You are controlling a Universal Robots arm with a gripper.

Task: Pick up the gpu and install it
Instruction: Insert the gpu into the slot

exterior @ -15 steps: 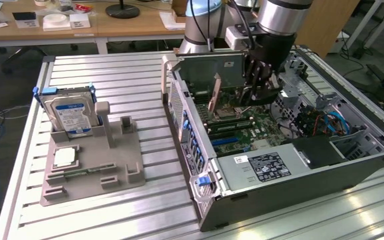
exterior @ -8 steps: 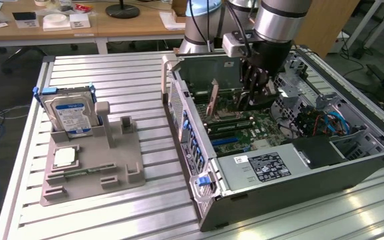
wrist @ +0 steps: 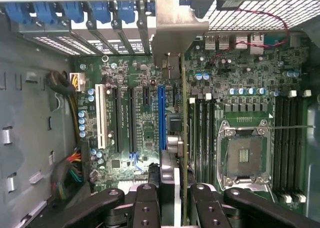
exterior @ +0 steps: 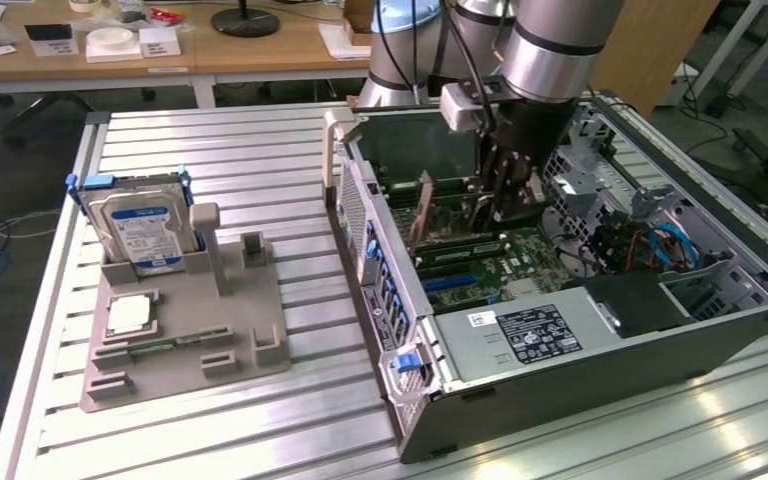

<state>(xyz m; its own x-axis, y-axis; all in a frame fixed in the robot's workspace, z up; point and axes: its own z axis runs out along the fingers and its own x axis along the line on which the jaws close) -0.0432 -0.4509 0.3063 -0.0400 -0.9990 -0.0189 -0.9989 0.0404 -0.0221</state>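
Observation:
My gripper (exterior: pixel 507 205) reaches down into the open computer case (exterior: pixel 398 300), shut on the gpu (exterior: pixel 424 212). The card stands on edge over the motherboard (exterior: pixel 491 270), its far end toward the case's rear wall on the exterior view's left. In the wrist view the gpu (wrist: pixel 183 128) is edge-on, a thin line running from between the black fingers (wrist: pixel 146 200) to its silver bracket (wrist: pixel 175 33) at the rear slots. It hangs just beside the long blue slot (wrist: pixel 161 118), between that slot and the memory slots (wrist: pixel 202 133). I cannot tell whether it touches the board.
On the exterior view's left a grey fixture (exterior: pixel 224 320) on the slatted table holds the silver hard drive (exterior: pixel 144 225) and the square processor chip (exterior: pixel 131 315). Inside the case are the processor socket (wrist: pixel 247 155), a cable bundle (wrist: pixel 70 173) and the power supply (exterior: pixel 524 335).

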